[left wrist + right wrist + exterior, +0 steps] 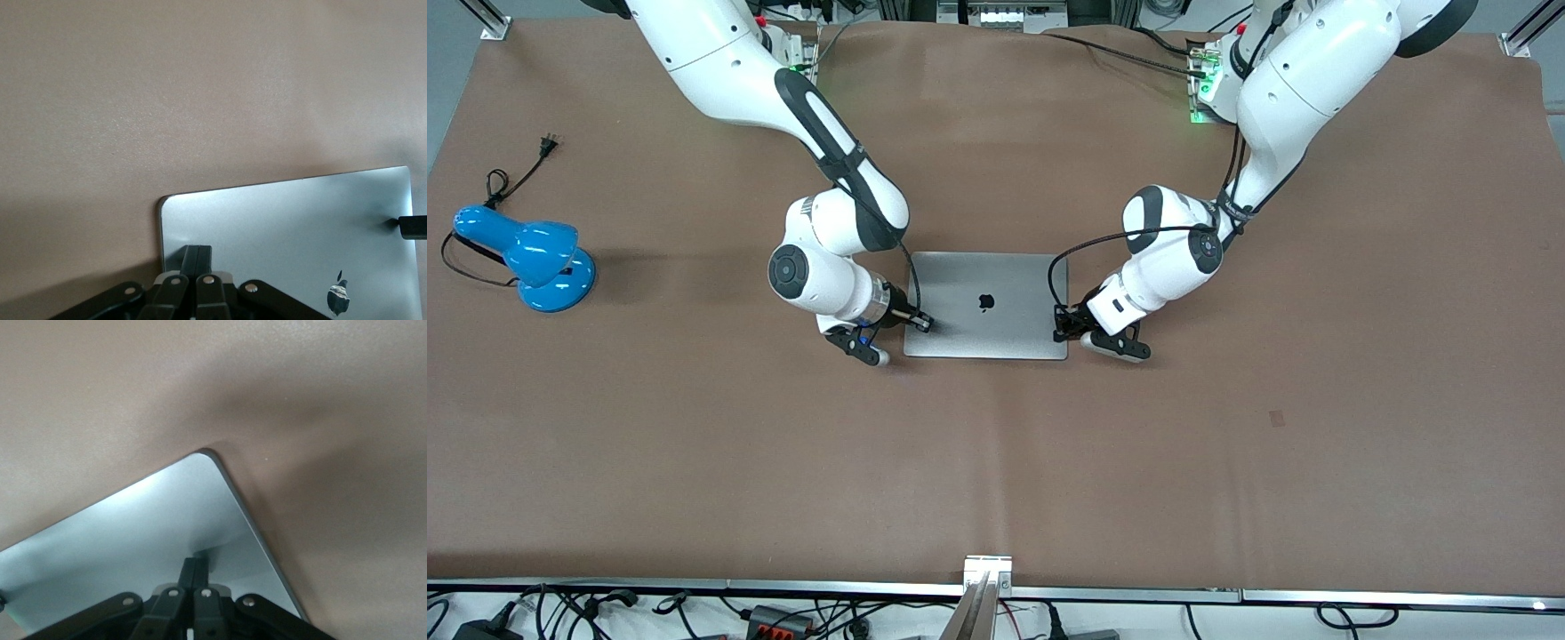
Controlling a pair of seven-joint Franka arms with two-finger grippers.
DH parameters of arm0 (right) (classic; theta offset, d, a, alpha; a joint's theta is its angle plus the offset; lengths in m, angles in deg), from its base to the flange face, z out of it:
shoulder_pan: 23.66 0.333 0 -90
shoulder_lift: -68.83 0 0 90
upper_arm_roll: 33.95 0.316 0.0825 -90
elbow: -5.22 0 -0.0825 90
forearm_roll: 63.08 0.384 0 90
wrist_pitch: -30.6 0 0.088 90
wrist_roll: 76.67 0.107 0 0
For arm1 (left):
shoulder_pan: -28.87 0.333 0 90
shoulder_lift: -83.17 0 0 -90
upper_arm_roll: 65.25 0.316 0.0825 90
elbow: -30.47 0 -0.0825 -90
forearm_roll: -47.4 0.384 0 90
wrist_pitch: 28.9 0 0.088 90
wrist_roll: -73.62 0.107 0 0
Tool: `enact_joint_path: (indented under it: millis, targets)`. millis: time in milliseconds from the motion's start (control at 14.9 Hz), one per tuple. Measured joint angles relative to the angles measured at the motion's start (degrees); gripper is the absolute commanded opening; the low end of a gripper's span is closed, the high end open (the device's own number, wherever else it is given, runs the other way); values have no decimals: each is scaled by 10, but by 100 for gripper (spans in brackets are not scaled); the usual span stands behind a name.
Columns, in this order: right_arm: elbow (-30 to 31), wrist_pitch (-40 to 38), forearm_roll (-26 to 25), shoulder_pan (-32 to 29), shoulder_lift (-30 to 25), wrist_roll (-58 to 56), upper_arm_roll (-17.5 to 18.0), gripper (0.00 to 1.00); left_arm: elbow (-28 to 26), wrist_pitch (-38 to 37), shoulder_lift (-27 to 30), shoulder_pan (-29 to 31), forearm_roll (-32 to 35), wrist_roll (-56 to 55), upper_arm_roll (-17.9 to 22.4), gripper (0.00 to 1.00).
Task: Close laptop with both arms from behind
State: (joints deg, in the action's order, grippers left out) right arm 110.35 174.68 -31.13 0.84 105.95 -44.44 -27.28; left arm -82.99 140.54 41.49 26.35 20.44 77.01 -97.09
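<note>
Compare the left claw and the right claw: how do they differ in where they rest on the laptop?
The left claw sits at the edge of the laptop toward the left arm's end of the table; the right claw sits at the edge toward the right arm's end. The right claw reaches onto the lid itself; the left claw does too. Both have fingers together, pressing near the corners closest to the front camera, on a lid lying flat.

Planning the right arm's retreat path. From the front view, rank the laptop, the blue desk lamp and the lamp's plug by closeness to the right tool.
1. laptop: the right tool rests on its closed lid, at the corner toward the right arm's end.
2. blue desk lamp: toward the right arm's end of the table.
3. lamp's plug: farther from the front camera than the lamp.
</note>
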Motion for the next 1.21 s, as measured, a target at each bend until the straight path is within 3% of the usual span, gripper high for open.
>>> enact_joint_path:
  millis: [335,604,939,1207]
  targets:
    - [-10,8,-1,2,1,-1,0,0,10,-3,1,4,0,9,6,1]
    - [-32,-19,-14,-7,-21,-1,-9,0,23,-80,35,9,25,25,16,1]
    - [-53,-191,-112,-23,-114,-11,-66,0,26,-214,117,22,139,25,47,1]
    - [-58,-337,-133,-24,-192,-78,-113,0,56,-375,161,63,251,26,60,1]
